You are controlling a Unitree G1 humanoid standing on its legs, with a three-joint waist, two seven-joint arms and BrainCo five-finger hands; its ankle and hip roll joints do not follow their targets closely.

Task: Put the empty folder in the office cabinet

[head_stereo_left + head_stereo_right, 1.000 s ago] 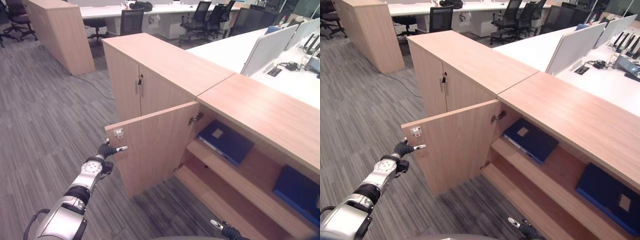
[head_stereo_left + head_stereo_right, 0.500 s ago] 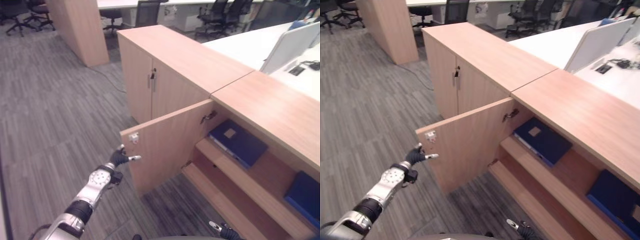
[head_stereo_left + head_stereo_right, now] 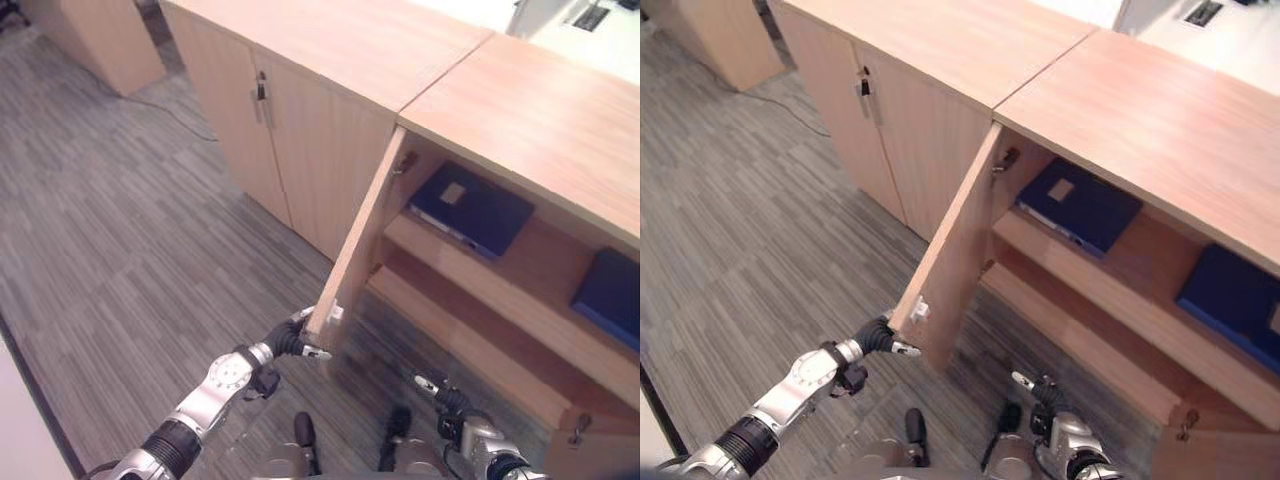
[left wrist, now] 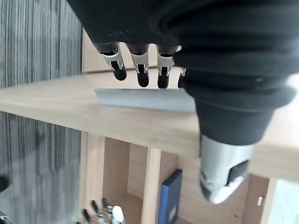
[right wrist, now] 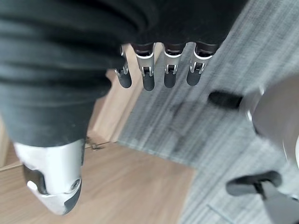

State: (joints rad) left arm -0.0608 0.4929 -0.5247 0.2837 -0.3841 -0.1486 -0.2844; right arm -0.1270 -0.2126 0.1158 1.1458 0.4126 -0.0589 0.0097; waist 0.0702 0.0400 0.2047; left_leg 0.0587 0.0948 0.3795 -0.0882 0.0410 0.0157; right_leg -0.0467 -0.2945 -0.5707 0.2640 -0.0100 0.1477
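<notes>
Left hand: fingers straight, relaxed, at cabinet door free edge to swing it
Right hand: low, idle, fingers loose, empty
Folders: shelved inside

Grey striped carpet covered the floor from nine o'clock down to six. A second wooden unit with closed double doors stood at twelve o'clock, its light wood top running toward one. Another pale wooden block sat at eleven o'clock, well apart. A white desk surface edged in at one o'clock. Lighting was even and soft.
</notes>
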